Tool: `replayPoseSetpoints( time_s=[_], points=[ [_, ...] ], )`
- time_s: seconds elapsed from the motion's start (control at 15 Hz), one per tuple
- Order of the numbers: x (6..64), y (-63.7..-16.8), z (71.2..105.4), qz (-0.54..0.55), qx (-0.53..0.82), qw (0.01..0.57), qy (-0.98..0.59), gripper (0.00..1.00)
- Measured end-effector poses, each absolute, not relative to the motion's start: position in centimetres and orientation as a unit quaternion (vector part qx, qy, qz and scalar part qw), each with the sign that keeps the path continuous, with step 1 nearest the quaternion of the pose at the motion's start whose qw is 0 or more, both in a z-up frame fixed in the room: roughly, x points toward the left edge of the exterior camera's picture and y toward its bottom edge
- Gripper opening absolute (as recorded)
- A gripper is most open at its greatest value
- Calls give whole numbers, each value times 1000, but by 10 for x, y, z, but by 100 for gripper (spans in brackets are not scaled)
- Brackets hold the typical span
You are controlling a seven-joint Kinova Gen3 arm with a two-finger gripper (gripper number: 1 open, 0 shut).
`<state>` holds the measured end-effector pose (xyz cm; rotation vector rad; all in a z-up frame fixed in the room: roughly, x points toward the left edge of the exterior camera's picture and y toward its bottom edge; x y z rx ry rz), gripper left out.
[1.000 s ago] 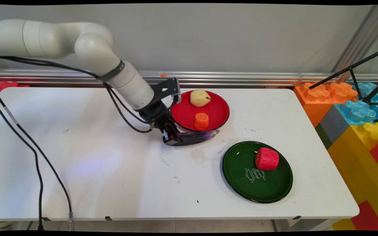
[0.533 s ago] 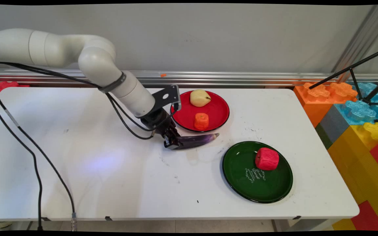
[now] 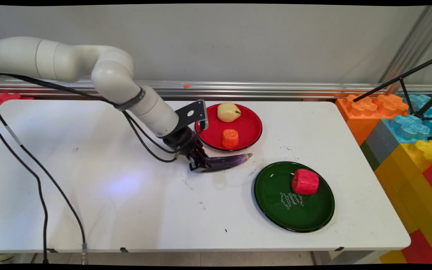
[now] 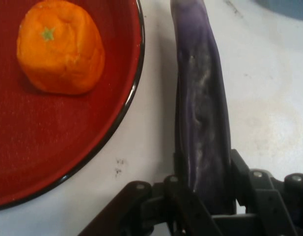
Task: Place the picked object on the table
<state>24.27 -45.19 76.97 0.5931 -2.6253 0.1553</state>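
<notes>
Clamped down on a purple eggplant (image 3: 224,162) with the black gripper (image 3: 198,164), holding it by the thick end. From the hand view, eggplant (image 4: 200,113) wedged right between the fingers (image 4: 249,182), running straight away from the linkage, skin a bit dull and pitted. Lying lengthwise on the white table (image 3: 107,195) (or barely off it, can't really tell), pointed tip aimed right, toward the gap between the two plates.

Just behind it, a red plate (image 3: 248,129) with a dark rim, very close to the eggplant but a sliver of table showing between them in the hand view. On that plate: a pale yellow pear (image 3: 228,112) at the far side and an orange fruit (image 3: 230,138) nearer the front edge, same orange (image 4: 60,46) showing a little green star on top up close.

Further right and nearer the camera, a dark green plate (image 3: 276,210) with some white lettering, carrying a chunky red fruit (image 3: 305,181) toward its upper right. Well apart from the gripper.

Black cables (image 3: 32,172) drooping off the arm across the left of the table. Big toy-brick style blocks (image 3: 407,127) in orange, blue, yellow and red stacked off the right end, plus a black tripod leg (image 3: 407,77) angling over them.
</notes>
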Motion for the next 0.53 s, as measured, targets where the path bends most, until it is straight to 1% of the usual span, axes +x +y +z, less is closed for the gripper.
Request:
replayPoseSetpoints(
  time_s=[0.13, 0.2, 0.53],
  points=[
    [242, -451, 770, 57, 213, 222, -950, 0],
    [242, -451, 770, 58, 212, 222, -950, 100],
    [242, -449, 771, 60, 206, 223, -951, 100]
  ],
)
